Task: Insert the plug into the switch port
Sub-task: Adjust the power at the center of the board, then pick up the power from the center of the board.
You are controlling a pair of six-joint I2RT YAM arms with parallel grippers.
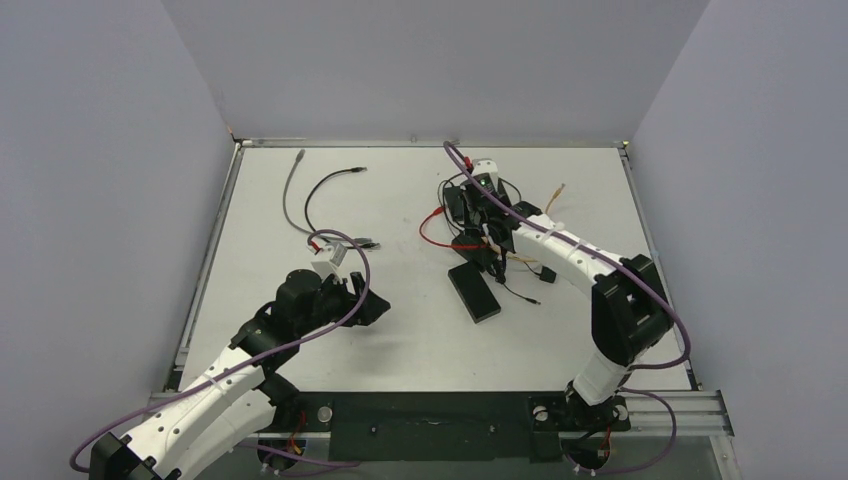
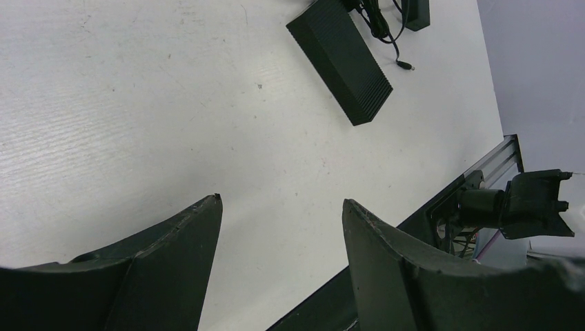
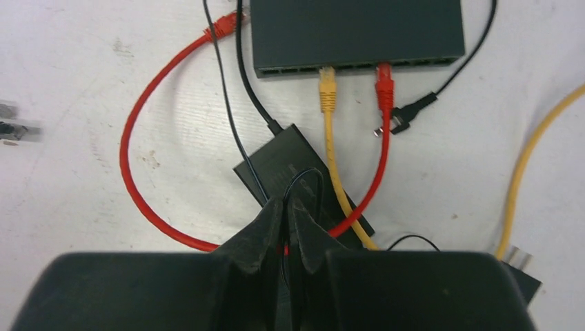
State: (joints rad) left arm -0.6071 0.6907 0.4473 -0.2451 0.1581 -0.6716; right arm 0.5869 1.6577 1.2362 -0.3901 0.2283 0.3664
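Note:
The dark switch point(image 3: 355, 31) lies at the top of the right wrist view, its port row facing me. A yellow plug point(image 3: 327, 89) and a red plug point(image 3: 383, 83) sit in ports of the same row, with a gap between them. The red cable point(image 3: 131, 172) loops left, and its other plug point(image 3: 222, 26) lies loose by the switch's left end. My right gripper point(image 3: 285, 201) point(image 1: 488, 235) is shut above a small black adapter point(image 3: 296, 172). A thin black wire point(image 3: 307, 176) runs into the slit between the fingers; whether it is pinched is unclear. My left gripper point(image 2: 283, 201) point(image 1: 370, 300) hangs open over bare table, holding nothing.
A black barrel plug point(image 3: 407, 114) lies loose right of the red plug. A larger black power brick point(image 1: 473, 292) point(image 2: 341, 58) sits between the arms. Grey point(image 1: 290, 195) and black point(image 1: 325, 185) cables lie at the back left, and a yellow cable point(image 3: 538, 138) runs on the right.

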